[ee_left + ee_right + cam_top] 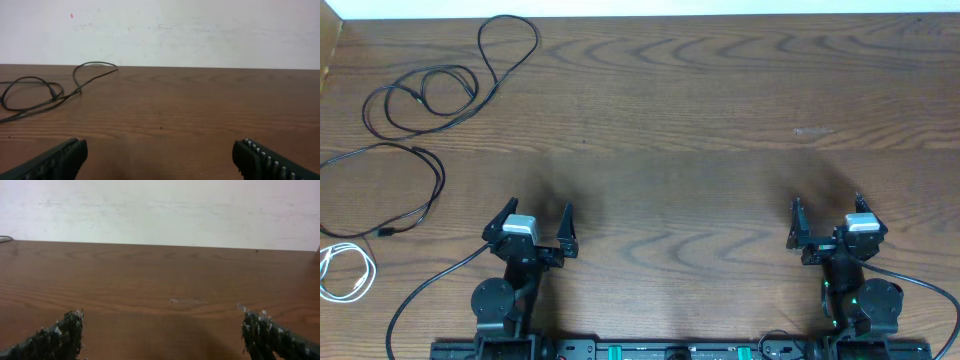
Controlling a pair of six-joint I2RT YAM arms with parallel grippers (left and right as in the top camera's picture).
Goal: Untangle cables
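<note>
Thin black cable, curled in two loose loops, lies near the far left corner of a brown wood-grain table. A second thin black cable makes an open bend just nearer the robot. A short white cable sits coiled at the left edge, closest to the arm bases. None of them is held.

From above, the three appear to lie apart without crossing. This suggests each has been laid in its own patch to keep it separate, and that the sorting is done or nearly so.

The left gripper and the right gripper are raised at the near edge, folded over their bases and pointing toward the far wall. They are well apart from each other and from the cables. Both claws are spread wide and empty.

The left wrist view shows the looped black cable ahead and to its left. The right wrist view shows almost only bare wood.
</note>
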